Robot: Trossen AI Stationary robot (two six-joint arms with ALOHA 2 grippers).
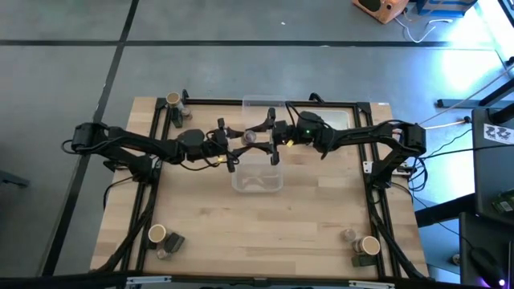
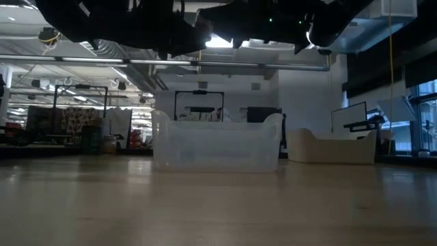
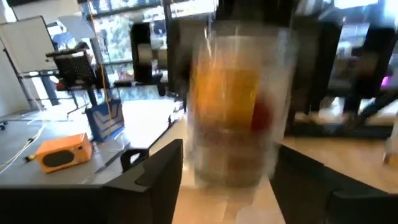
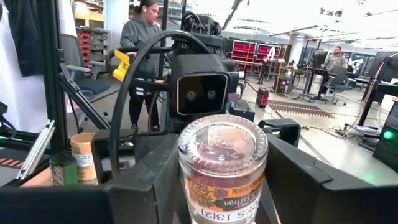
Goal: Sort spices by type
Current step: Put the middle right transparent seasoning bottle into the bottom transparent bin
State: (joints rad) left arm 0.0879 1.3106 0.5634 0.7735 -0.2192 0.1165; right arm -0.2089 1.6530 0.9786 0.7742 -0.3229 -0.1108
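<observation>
A small round glass spice jar (image 1: 250, 137) with an orange-red label hangs in the air over the clear bin (image 1: 257, 172), between my two grippers. My right gripper (image 4: 221, 193) reaches in from the table's right and is shut on the jar (image 4: 222, 168). My left gripper (image 3: 230, 180) comes level from the table's left. It is open, with one finger (image 3: 158, 177) on each side of the same jar (image 3: 233, 112) and a narrow gap showing. Other spices stand in small groups at the table's corners. My right gripper pinches the jar's round side wall (image 4: 189, 186) between its two fingers (image 4: 298, 180), low on the jar. The fingers come level from the table's right. The jar stands on end, a clear round end (image 4: 222, 140) up, its label reading upside down, lifted clear above the bin.
A second clear bin (image 1: 265, 108) and a white tray (image 2: 331, 147) sit toward the far edge. Spice groups: a tan-topped jar (image 1: 173, 100) far left, a tan jar (image 1: 157, 234) and dark box (image 1: 174, 241) near left, jars (image 1: 368, 245) near right. People stand beyond the table.
</observation>
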